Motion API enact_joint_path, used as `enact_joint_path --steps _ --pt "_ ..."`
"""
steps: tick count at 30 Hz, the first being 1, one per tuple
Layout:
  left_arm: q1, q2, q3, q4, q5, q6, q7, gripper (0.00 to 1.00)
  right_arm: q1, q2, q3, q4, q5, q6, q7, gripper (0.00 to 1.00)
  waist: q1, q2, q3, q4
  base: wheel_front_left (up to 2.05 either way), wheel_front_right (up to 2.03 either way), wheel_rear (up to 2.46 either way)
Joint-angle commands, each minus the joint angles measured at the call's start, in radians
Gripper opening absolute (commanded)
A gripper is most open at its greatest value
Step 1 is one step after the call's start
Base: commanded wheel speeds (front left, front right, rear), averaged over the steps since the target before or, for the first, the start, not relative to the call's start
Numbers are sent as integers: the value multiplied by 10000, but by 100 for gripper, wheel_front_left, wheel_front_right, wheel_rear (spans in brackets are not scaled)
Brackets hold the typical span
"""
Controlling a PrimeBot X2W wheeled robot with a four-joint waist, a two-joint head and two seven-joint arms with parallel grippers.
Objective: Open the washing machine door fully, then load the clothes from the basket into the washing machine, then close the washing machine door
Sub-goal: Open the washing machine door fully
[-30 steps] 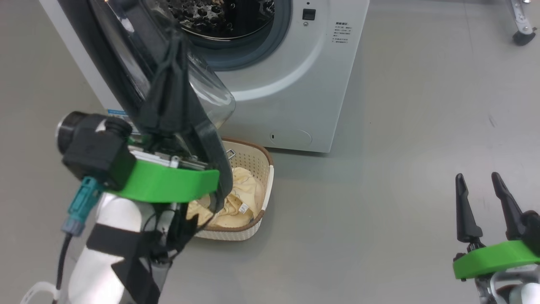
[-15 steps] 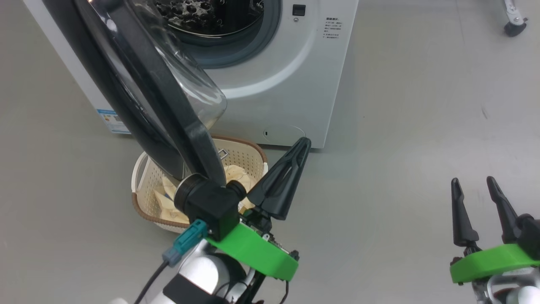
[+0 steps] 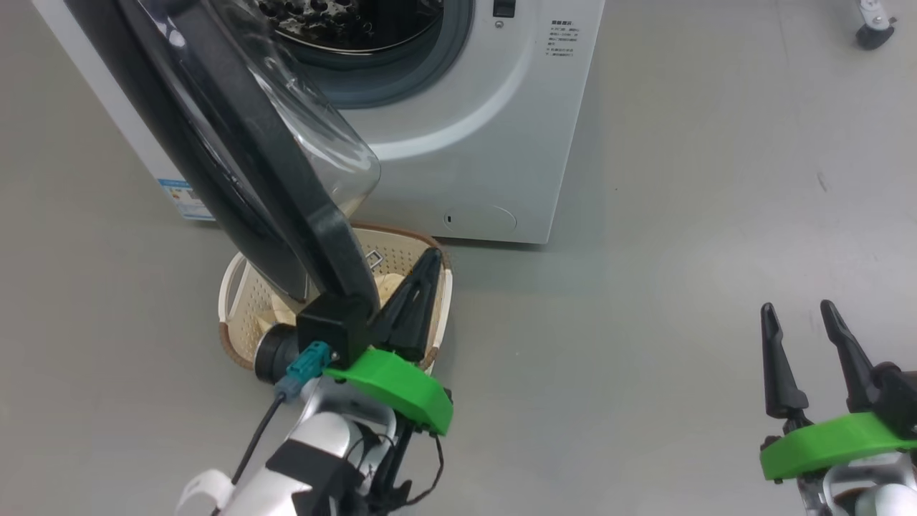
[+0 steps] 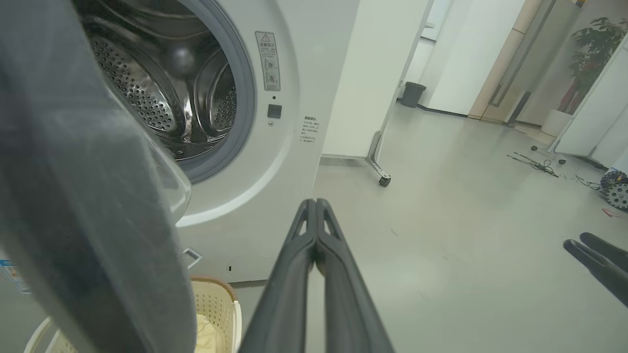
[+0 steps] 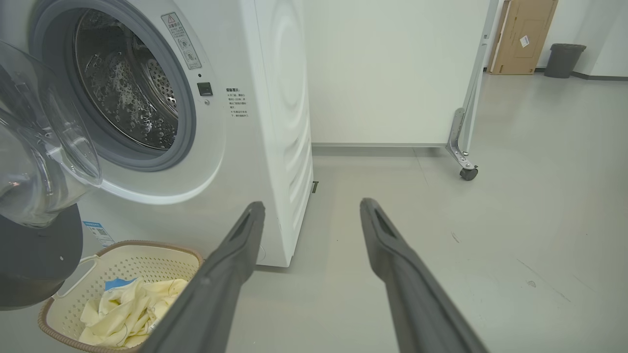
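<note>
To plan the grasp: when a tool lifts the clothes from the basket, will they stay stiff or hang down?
Probably floppy: the clothes lie crumpled in soft folds in the basket, so they should drape and trail. Likely light, as the fabric looks thin. A trailing end might catch the basket rim.

Bright, even, diffuse indoor light fills every view, soft enough that the washing machine (image 3: pixel 466 143) throws only a pale, fuzzy-edged shadow onto the grey floor (image 3: pixel 680 215) at its right side. The head view is crisp throughout. Glare lies in white streaks on the clear bowl of the washing machine door (image 3: pixel 286 186), and small highlights sparkle on the steel drum (image 5: pixel 122 98). In the left wrist view the door's dark rim sits so close that it is a smeared, out-of-focus mass. Both wrist views bend straight lines near their edges — walls and panels lean outward.
</note>
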Motion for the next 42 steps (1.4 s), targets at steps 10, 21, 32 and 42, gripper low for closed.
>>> enact_joint_path --steps 10,21,32,42 --pt "-925 181 946 1182 -271 182 -518 0 -486 -93 241 -209 47 40 -163 100 0 -1 53 -17 0 0 0" --pt "-1009 228 996 1573 -332 253 -825 0 -521 -93 123 -156 19 40 -220 100 0 -1 117 152 0 0 0" --pt "-473 373 913 1139 -393 435 -915 0 -507 -93 58 -113 118 40 -191 100 0 -1 78 689 0 0 0" --pt "175 625 931 828 -428 718 -978 0 -439 -93 -27 -181 27 40 -95 100 0 -1 -123 1308 0 0 0"
